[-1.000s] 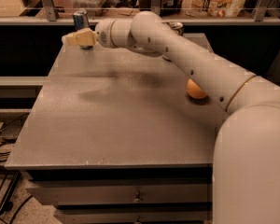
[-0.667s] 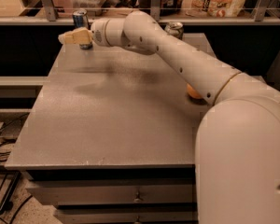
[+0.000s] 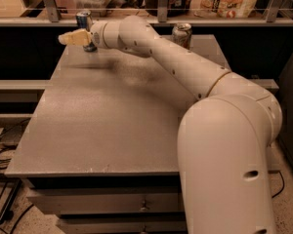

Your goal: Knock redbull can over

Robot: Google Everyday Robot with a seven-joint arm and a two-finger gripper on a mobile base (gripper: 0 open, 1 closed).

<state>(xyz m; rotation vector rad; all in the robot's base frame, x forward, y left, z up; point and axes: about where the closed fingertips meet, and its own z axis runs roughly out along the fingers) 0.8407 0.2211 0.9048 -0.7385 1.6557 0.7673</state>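
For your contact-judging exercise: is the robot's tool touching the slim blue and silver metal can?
Cannot tell. In the camera view the tool, at upper left, overlaps the slim blue and silver metal can, hiding any gap.

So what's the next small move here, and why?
Probably a short sweep away from the camera: the gripper hangs just in front of the redbull can, which stands upright at a far corner of the table.
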